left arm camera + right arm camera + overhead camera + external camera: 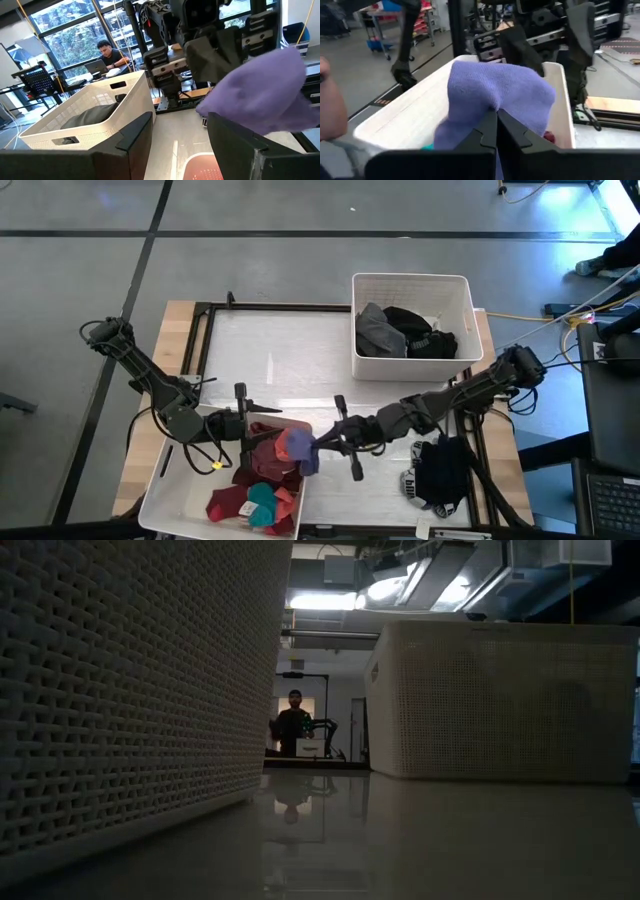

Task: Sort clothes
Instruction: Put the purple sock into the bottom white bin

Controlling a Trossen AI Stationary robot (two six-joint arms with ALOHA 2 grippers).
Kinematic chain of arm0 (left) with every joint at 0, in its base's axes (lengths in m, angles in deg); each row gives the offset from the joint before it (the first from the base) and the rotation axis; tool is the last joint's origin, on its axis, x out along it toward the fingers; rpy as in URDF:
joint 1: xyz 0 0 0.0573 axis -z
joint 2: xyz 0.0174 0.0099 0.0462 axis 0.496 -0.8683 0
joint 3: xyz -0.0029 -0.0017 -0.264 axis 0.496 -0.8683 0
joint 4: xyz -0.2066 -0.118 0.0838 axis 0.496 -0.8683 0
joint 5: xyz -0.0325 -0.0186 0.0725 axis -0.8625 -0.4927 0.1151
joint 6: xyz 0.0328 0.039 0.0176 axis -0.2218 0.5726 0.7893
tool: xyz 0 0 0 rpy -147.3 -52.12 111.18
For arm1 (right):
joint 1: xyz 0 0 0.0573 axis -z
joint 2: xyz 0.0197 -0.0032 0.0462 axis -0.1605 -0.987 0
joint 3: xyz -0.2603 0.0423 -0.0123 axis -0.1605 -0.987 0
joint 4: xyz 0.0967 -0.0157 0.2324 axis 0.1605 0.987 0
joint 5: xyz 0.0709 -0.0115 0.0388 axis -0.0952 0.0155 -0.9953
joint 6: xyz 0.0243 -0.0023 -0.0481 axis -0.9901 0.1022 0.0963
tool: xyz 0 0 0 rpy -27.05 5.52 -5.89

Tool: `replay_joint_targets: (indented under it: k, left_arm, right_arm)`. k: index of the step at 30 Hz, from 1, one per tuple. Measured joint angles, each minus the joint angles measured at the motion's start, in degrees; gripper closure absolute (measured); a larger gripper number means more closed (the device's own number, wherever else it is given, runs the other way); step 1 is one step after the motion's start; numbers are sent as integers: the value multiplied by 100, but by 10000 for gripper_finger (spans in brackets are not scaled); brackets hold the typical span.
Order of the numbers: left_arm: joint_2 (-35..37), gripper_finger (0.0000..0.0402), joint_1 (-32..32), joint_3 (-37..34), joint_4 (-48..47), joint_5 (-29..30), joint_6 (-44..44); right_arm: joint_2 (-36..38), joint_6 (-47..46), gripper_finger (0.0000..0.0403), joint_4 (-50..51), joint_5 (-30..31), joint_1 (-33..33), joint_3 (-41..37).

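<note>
Both pincers met over the near white plastic bin's point(170, 480) edge: right pincer point(496, 116) clamped the soft purple garment point(297, 446), left pincer point(243, 424) open beside it.

Seen from above, the light is even and cool, and the white desk point(300, 350) carries a soft glare streak across its middle. The level view is dim: the near bin wall point(130, 690) lies in shadow, while ceiling lamps point(385, 585) burn bright behind, and the glossy desktop mirrors the person and bright doorway beyond. In the left wrist view, daylight pours through the windows point(60, 30) and the purple cloth point(260, 92) is blurred. In the right wrist view the background is soft and out of focus.
</note>
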Motion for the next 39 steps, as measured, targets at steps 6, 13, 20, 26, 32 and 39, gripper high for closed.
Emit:
replay_joint_targets:
  k: [6,13,20,26,32,39]
  left_arm:
    - [0,222,0,0,-2,0,0]
    - [0,222,0,0,-4,-2,0]
    - [0,222,0,0,-4,-2,0]
    - [0,222,0,0,-3,0,0]
    - [0,222,0,0,-4,-2,0]
    - [0,222,0,0,-17,-2,0]
  right_arm:
    - [-129,-27,398,-303,-6,142,0]
    - [-413,247,398,-1040,-67,140,0]
    - [-684,267,398,-1253,-74,173,0]
    - [-909,271,398,-1377,-70,190,0]
    - [-1001,260,398,-1198,-106,314,0]
    - [-1040,251,398,-788,-114,348,0]
